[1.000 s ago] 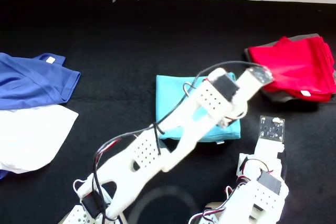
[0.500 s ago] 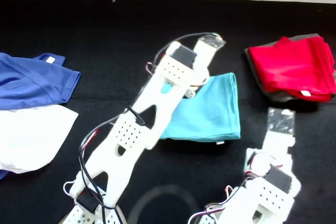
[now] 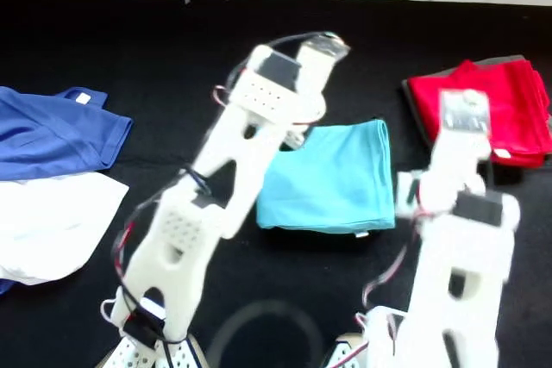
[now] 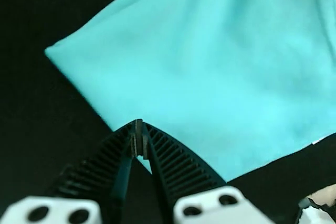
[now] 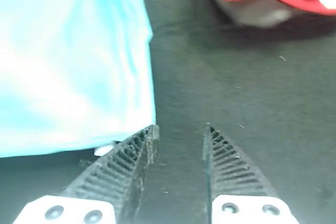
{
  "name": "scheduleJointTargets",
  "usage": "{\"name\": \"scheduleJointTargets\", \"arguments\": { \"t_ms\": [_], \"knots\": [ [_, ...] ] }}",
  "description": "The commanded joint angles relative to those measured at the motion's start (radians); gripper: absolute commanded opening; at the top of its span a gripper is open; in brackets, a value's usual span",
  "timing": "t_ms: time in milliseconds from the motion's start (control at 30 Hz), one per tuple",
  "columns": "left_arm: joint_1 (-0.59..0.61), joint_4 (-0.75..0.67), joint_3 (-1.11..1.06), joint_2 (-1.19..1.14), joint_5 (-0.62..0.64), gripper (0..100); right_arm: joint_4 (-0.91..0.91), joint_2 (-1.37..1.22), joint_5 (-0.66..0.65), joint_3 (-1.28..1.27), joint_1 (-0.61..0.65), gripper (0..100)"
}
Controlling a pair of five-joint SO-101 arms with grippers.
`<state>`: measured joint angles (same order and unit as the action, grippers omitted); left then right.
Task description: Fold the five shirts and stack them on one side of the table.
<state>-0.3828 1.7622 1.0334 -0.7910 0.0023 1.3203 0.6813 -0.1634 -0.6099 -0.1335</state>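
Left gripper [image 4: 137, 139] sits closed and empty above the folded teal shirt [image 4: 210, 66], right gripper [image 5: 180, 132] part-open beside its edge; looks like the stacking step, so next I need a grip on that edge to move it to the red pile [image 3: 483, 109].

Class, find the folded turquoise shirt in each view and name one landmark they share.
High view: turquoise shirt at the centre, between the arms.
Left wrist view: shirt just beyond the shut left gripper.
Right wrist view: shirt beside the open right gripper.
Shared landmark: black table.
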Motion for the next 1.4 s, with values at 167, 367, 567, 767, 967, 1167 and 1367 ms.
{"name": "scheduleJointTargets", "arguments": {
  "t_ms": [167, 367, 567, 767, 967, 1167, 1367],
  "knots": [
    [0.217, 0.005, -0.400, 0.406, 0.009, 1, 0.027, -0.576, 0.137, 0.476, 0.150, 26.2],
    [0.369, 0.005, -0.486, 0.481, -0.038, 1, 0.033, -0.888, 0.213, 0.696, 0.177, 26.3],
    [0.453, 0.005, -0.516, 0.518, -0.038, 1, 0.035, -1.067, 0.227, 0.814, 0.179, 26.3],
    [0.473, 0.005, -0.552, 0.561, -0.038, 1, 0.027, -1.165, 0.227, 0.858, 0.213, 26.3],
    [0.503, 0.005, -0.559, 0.587, -0.038, 1, 0.027, -1.280, 0.261, 0.903, 0.225, 26.3],
    [0.515, 0.005, -0.562, 0.621, -0.038, 1, 0.036, -1.372, 0.261, 0.949, 0.225, 17.9],
    [0.515, 0.005, -0.562, 0.657, -0.038, 1, 0.038, -1.397, 0.261, 0.955, 0.211, 0.4]
  ]
}}
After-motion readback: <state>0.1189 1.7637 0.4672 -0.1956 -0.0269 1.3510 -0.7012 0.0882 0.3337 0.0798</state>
